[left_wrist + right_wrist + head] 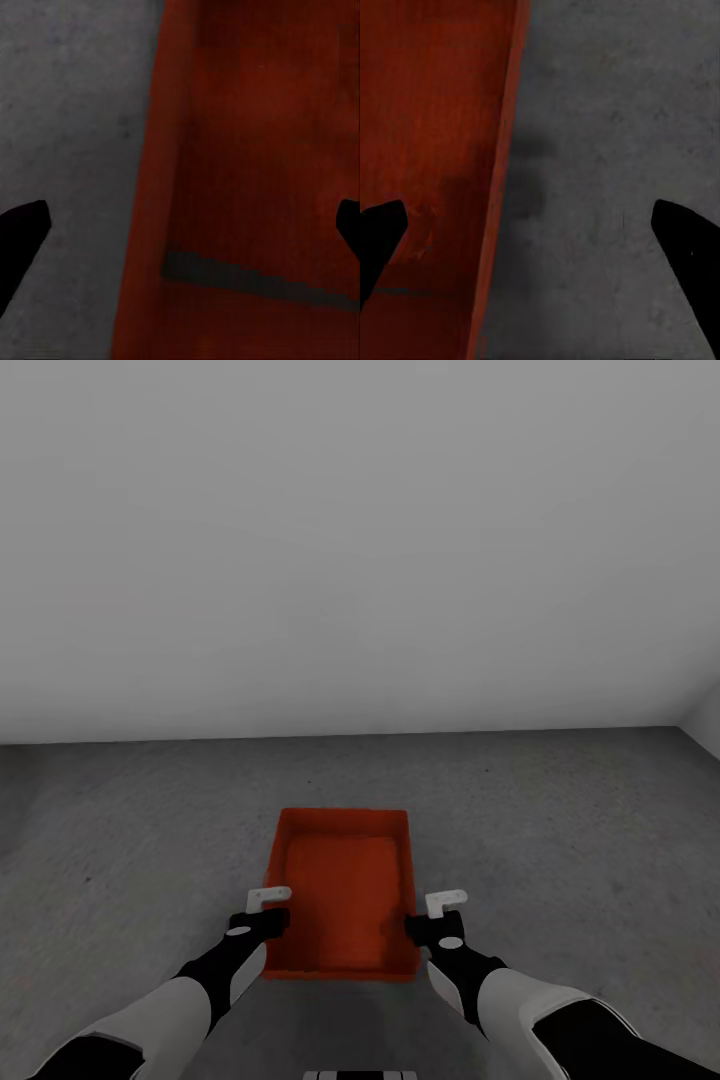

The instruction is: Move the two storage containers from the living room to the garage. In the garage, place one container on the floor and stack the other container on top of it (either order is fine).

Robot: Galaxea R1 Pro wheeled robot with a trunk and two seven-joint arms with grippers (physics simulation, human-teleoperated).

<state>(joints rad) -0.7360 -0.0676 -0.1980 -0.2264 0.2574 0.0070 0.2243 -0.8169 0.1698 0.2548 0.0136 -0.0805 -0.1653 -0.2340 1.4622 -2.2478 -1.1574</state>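
Observation:
An orange-red storage container (345,885) sits lidless on the dark grey concrete floor (570,840) of the garage, its long side pointing away from me. I cannot tell whether a second one is nested in it. My left gripper (268,910) hangs open over the near left wall (146,225), one finger (22,229) above the floor and the other above the bin's inside. My right gripper (440,916) is open the same way across the near right wall (502,195). Neither holds anything.
A plain pale grey wall (360,540) rises just beyond the container, meeting another wall at a corner (690,722) on the far right. Bare concrete lies on both sides of the bin. A dark shadow (529,180) falls beside its right wall.

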